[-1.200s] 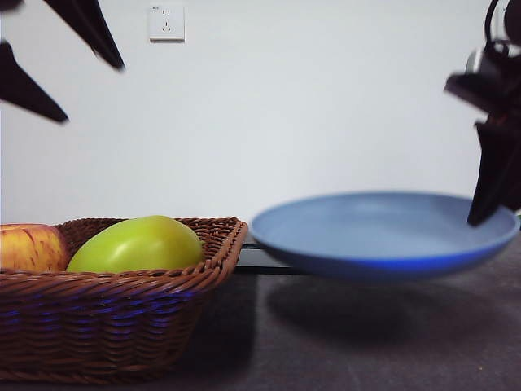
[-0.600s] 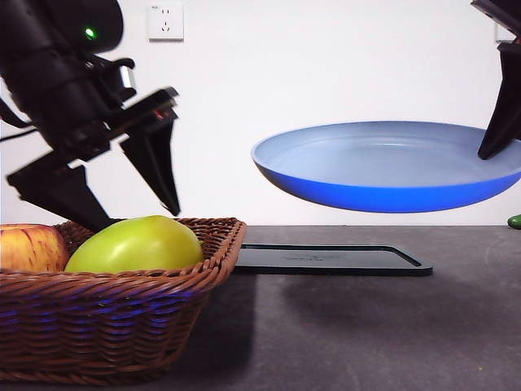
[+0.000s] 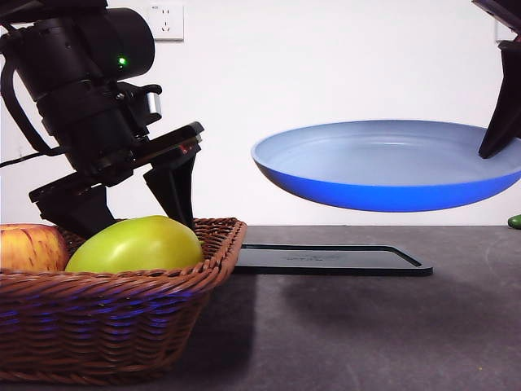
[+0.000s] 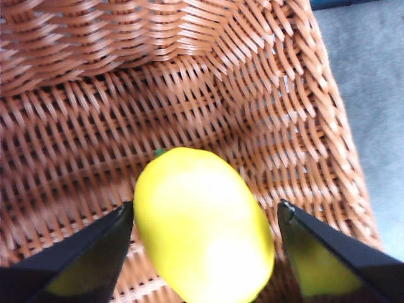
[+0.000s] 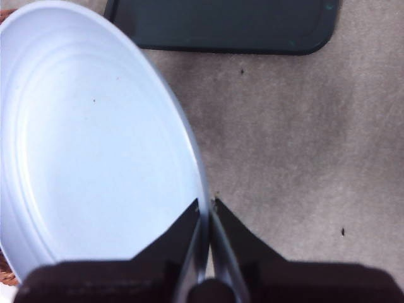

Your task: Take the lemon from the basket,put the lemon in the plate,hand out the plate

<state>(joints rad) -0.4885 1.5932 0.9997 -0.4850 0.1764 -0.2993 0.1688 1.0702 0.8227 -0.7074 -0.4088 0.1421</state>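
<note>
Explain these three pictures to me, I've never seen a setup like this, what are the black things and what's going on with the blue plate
It is a robot with two arms at a table; the black things are its grippers, each a two-jawed pincer. One picture looks level across the table. The other two come from cameras on the arms' wrists, looking down past the jaws.

The right gripper pinches the rim of the blue plate and holds it in the air above a flat black tray. The left gripper is inside the wicker basket, jaws open on either side of a yellow lemon, not yet closed on it. The basket also holds a large green fruit and an apple.
</note>
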